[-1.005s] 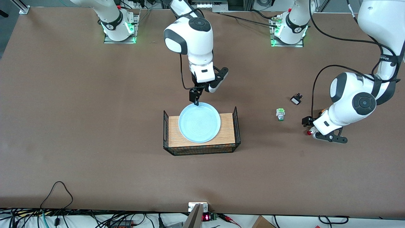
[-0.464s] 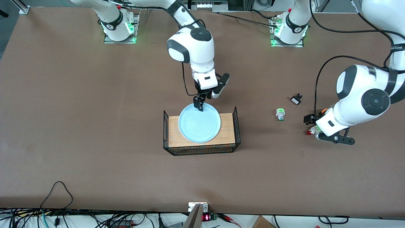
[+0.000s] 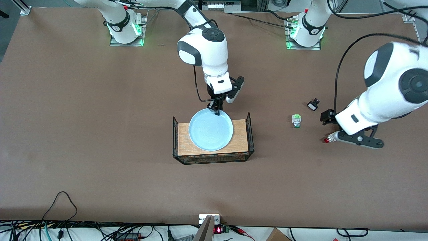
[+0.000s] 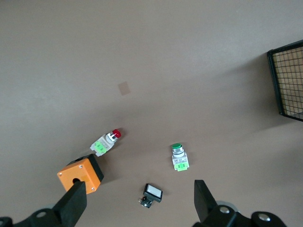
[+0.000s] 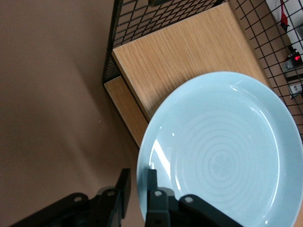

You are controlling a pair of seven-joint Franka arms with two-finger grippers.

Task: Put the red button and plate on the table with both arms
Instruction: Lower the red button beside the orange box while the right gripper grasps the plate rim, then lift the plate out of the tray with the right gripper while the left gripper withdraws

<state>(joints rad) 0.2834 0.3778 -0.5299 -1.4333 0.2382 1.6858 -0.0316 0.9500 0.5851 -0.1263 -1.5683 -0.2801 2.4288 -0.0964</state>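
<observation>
While right gripper (image 5: pixel 137 196) pinches plate (image 3: pixel 210 130) rim, left gripper (image 4: pixel 137 201) agape above red button (image 4: pixel 107 141).

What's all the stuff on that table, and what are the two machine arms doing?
plate: 1, pale blue, on the wood top of the basket stand.
basket stand: 1, black wire with wood top, mid-table.
red button: 1, red cap, whitish body, green tag, lying on the table toward the left arm's end.
green button: 1, green cap, between the stand and the red button.
orange box: 1, with a hole, beside the red button.
black switch: 1, small, white face, farther from the front camera than the green button.
table: 1, brown.
right gripper: fingers either side of the plate's rim.
left gripper: open, above the small parts.
</observation>
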